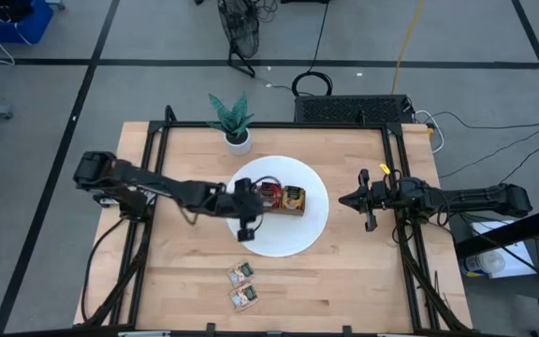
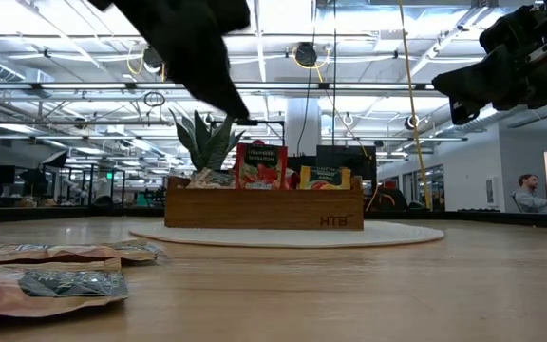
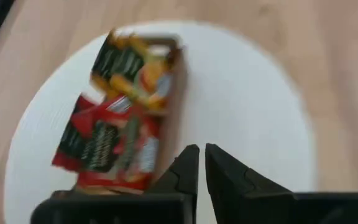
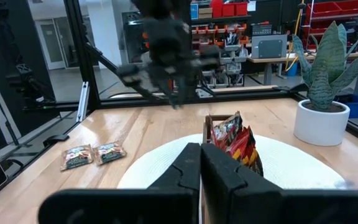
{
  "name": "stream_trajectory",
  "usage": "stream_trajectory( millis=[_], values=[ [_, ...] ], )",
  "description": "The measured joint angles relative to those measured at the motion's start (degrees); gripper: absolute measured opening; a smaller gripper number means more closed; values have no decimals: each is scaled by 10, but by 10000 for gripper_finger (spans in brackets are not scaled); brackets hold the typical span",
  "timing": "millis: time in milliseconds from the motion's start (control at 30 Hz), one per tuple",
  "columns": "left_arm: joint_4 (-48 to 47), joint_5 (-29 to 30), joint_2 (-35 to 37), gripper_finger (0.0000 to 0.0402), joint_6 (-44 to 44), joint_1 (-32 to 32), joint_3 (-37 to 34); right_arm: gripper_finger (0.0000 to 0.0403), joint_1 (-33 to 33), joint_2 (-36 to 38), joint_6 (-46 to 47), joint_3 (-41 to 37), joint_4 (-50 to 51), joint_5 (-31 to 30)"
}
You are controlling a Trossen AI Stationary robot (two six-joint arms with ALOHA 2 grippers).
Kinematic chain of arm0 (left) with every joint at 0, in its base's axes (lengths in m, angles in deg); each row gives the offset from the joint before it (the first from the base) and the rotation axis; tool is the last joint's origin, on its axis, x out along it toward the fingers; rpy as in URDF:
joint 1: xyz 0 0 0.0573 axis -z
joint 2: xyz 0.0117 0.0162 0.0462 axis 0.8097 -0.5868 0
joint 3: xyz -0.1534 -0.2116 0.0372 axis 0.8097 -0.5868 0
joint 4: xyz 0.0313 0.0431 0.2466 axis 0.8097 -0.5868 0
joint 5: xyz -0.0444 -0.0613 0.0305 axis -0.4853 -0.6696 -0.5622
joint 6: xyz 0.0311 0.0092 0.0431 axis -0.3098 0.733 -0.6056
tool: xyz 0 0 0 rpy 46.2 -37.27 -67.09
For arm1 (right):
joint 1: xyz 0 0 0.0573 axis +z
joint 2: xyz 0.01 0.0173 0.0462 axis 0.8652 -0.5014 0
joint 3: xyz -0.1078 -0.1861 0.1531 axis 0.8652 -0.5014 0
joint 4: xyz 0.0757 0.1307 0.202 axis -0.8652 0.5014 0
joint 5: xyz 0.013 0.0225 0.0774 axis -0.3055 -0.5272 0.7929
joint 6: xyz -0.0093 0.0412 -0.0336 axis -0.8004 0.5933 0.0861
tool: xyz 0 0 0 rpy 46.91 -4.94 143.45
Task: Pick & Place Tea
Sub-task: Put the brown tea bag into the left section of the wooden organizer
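Observation:
A brown wooden tray [image 1: 288,198] stands on a round white plate [image 1: 298,234] and holds tea sachets on edge: red [image 2: 261,166], orange-yellow [image 2: 324,178] and pale [image 2: 212,178]. Two more pale tea sachets [image 1: 241,274] [image 1: 244,298] lie flat on the table near its front edge. My left gripper [image 3: 202,168] hangs above the plate at the tray's left end, tipped downward, with a narrow gap between its fingers and nothing in it. My right gripper [image 4: 201,163] waits shut and level at the table's right side, pointing at the tray.
A potted plant [image 1: 235,122] in a white pot stands at the table's far edge behind the plate. Black frame rails [image 1: 405,234] run along the table's left and right sides. Bare wood lies around the two loose sachets [image 4: 93,154].

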State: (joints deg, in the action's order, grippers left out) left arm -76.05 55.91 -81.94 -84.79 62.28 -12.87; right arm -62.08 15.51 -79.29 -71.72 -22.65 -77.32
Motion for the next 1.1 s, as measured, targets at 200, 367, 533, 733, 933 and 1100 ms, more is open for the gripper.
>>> stream_trajectory(
  millis=[200,367,533,733,933,1100],
  values=[
    [-30,-42,42,37,68,75,1,4,0,0,0,0,-2,0],
    [-28,-88,30,39,173,168,1,4,0,0,0,0,-1,0],
    [-17,-53,-18,83,312,222,1,4,0,0,0,0,0,0],
    [-72,-93,-75,180,394,243,1,4,0,0,0,0,0,0],
    [-114,-111,-114,232,397,258,1,4,0,0,0,0,0,0],
    [-99,-88,-149,236,259,287,1,4,0,0,0,0,0,0]
  ],
)
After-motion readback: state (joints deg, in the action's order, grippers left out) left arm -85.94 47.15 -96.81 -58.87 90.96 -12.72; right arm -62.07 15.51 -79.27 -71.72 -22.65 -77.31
